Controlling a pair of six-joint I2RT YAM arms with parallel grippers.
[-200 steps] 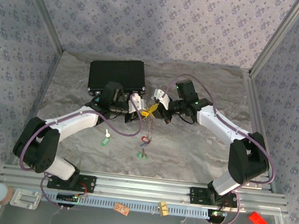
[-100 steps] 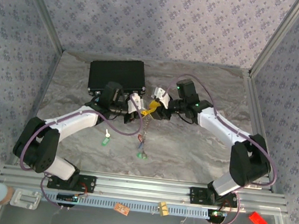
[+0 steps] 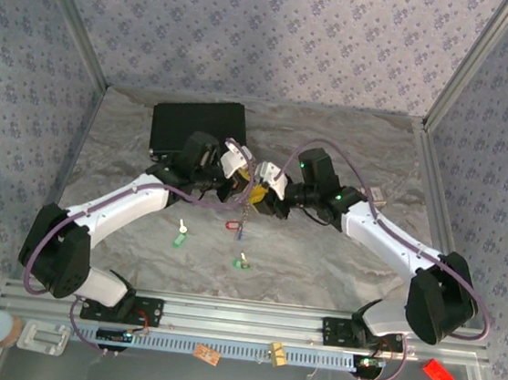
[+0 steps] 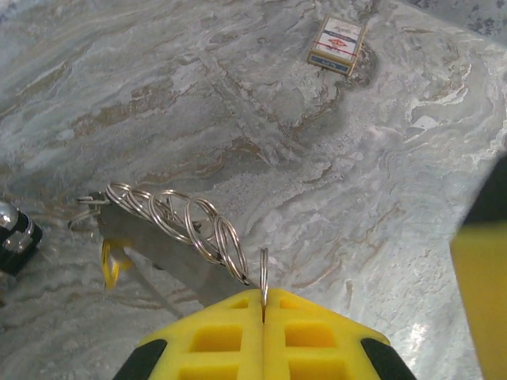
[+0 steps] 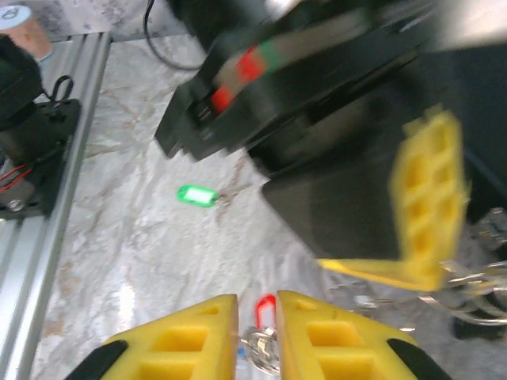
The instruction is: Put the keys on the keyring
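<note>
Keyring (image 4: 263,273) wire is pinched edge-on at the tips of the left fingers (image 4: 222,336), which are fully closed. Its chain (image 4: 182,222) of silvery links trails away from them. Right fingers (image 5: 190,332) sit slightly apart with a silvery bit in the gap, can't tell if gripped. Both arms are bent inward, wrists meeting above the counter (image 3: 320,253) just right of the black case (image 3: 197,124). Red key (image 3: 231,227) hangs from the chain; green keys (image 3: 180,234) lie loose on the near side of the case. Small box (image 4: 337,45) has print too small to read.
</note>
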